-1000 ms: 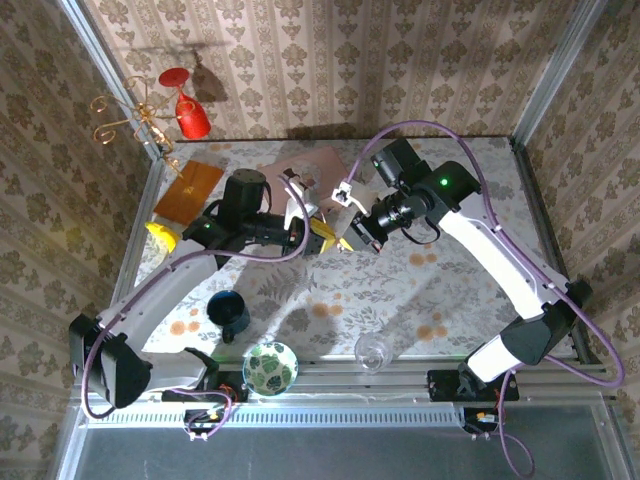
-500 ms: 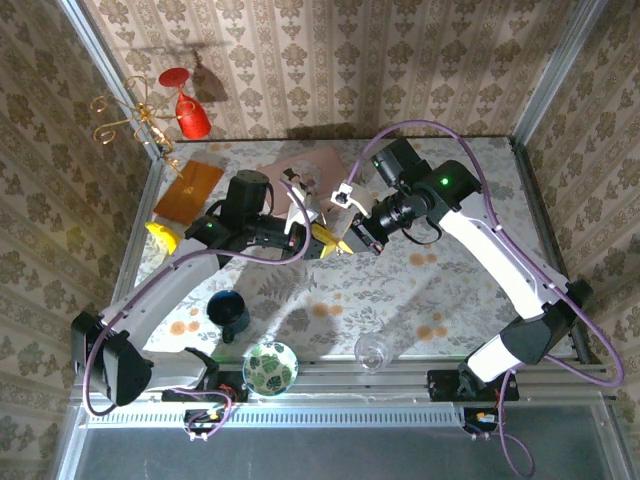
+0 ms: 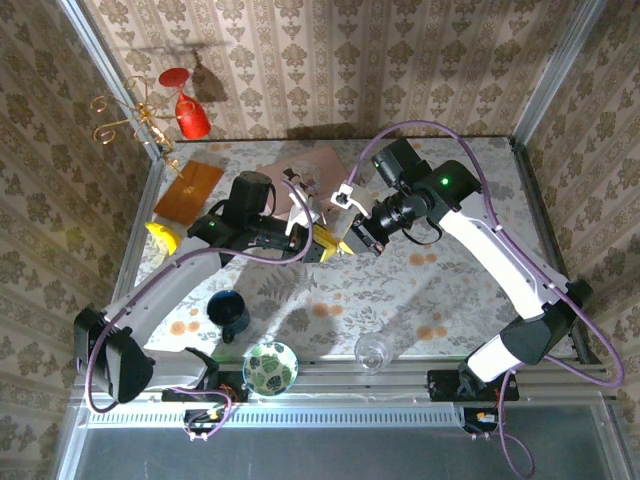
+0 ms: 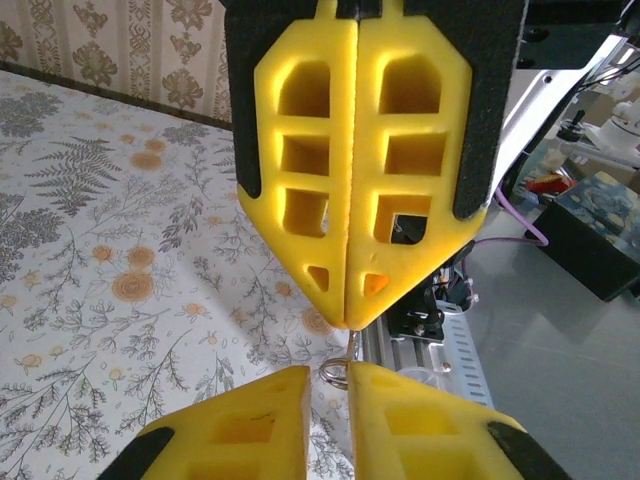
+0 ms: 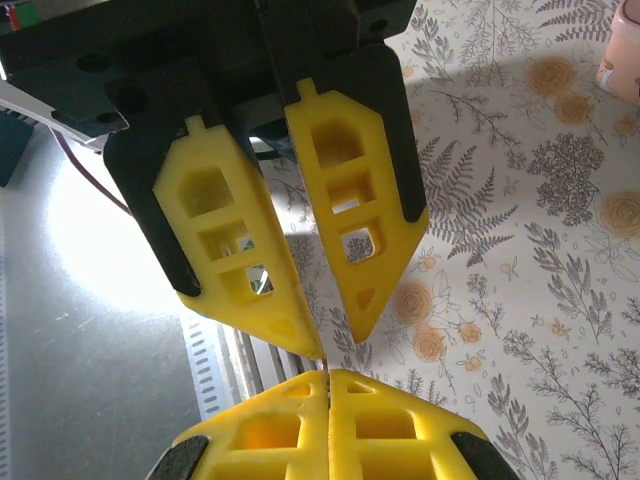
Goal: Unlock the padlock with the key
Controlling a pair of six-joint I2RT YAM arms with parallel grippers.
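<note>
The left claw (image 3: 328,246) hangs over the middle of the flowered desk (image 3: 450,290), pointing right. In its wrist view its yellow fingers (image 4: 240,425) stand a narrow gap apart. A small metal ring (image 4: 335,372) sits in that gap at the tips. Whether the pads press on it, or on something behind it, I cannot tell.

The ring could be the padlock's shackle or a loop on the key, and the views do not settle which. No grey lock body can be made out as such. As a judgement, the padlock is up here between the two sets of fingertips, off the desk, not lying on it.

Just to the right, the right claw (image 3: 350,240) faces the left one, tip to tip and almost touching. Its fingers (image 4: 300,170) are pressed flat together along their whole seam. A thin metal sliver (image 4: 350,338), likely the key, pokes from their point toward the ring.

As for progress, picking up appears done, since both claws are raised and lined up nose to nose. What seems left is the fine part: seating the key in the keyhole, turning it, and freeing the shackle. Nothing here shows a shackle sprung open, so I judge the lock not yet undone.
</note>
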